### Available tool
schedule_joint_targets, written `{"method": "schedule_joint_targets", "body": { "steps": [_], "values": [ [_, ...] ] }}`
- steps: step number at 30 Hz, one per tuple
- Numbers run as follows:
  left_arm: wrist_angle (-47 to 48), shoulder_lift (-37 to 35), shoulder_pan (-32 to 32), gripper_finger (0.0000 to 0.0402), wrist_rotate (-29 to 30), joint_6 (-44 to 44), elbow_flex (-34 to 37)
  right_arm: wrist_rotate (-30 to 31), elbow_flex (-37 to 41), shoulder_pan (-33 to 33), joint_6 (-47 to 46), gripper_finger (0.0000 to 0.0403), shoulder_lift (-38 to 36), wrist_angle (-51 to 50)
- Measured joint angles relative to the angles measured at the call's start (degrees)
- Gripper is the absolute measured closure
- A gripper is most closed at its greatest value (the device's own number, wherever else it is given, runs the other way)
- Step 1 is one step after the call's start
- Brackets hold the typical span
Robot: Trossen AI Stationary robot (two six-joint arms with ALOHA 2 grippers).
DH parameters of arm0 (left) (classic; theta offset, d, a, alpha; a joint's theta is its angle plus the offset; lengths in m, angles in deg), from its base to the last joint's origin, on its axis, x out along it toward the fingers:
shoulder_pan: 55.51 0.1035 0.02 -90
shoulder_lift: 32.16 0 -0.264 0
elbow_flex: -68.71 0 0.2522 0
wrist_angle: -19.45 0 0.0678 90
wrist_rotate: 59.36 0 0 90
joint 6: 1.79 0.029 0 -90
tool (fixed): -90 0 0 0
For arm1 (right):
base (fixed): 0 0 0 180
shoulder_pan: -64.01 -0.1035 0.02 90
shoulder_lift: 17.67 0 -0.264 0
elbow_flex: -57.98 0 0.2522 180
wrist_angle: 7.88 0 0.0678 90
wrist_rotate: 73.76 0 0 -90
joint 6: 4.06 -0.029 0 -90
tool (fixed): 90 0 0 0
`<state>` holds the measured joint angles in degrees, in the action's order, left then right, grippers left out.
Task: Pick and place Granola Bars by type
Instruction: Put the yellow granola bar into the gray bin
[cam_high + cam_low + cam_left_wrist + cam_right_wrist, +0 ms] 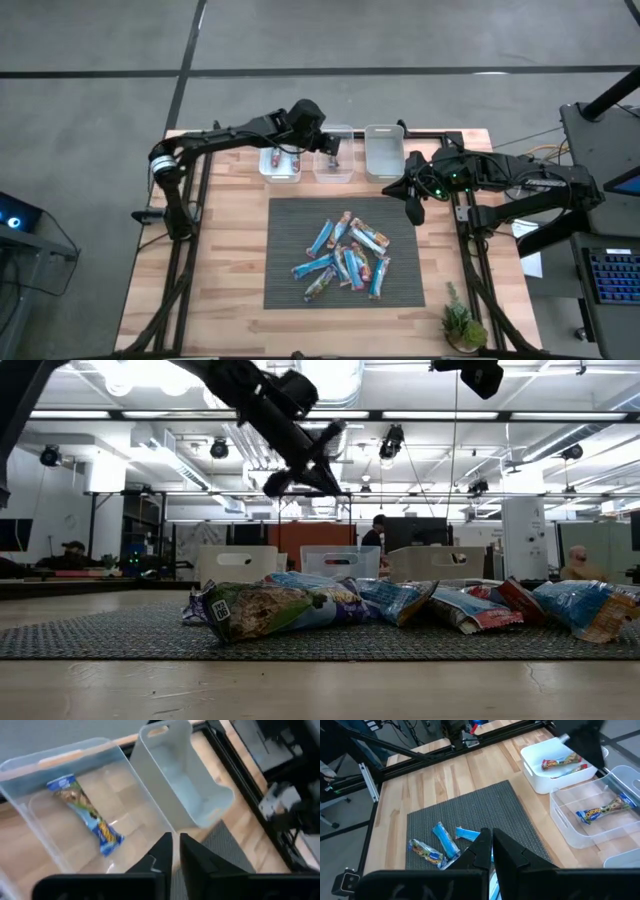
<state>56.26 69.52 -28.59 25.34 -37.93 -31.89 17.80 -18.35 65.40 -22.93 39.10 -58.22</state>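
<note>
Several granola bars (347,260) in blue wrappers lie in a loose pile on the dark mat (290,220). One blue bar (86,815) lies flat on the floor of the clear middle bin (335,172). Two red-printed bars (563,764) lie in the white left bin (280,165). My left gripper (175,851) hovers above the clear bin, shut, with nothing between its fingers. My right gripper (490,844) waits shut and empty over the mat's far right corner (415,208).
A third bin, white (384,150), stands at the far edge, right of the clear one, with nothing showing in it. A small green plant (462,325) stands at the near right corner. Bare wood lies left and right of the mat.
</note>
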Motion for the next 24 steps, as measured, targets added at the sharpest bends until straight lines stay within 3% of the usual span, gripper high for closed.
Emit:
{"method": "schedule_joint_targets", "body": {
  "steps": [14, 24],
  "values": [
    [4.9, -13.5, -8.4, 0.0401, 0.2, 6.0, 0.0, 0.0, 0.0, 0.0, 0.0, 0.0394, 0.0, 0.0],
    [5.7, -22.1, -19.1, 0.0401, -0.2, 13.3, 0.0, 0.0, 0.0, 0.0, 0.0, 0.0394, 0.0, 0.1]
  ]
}}
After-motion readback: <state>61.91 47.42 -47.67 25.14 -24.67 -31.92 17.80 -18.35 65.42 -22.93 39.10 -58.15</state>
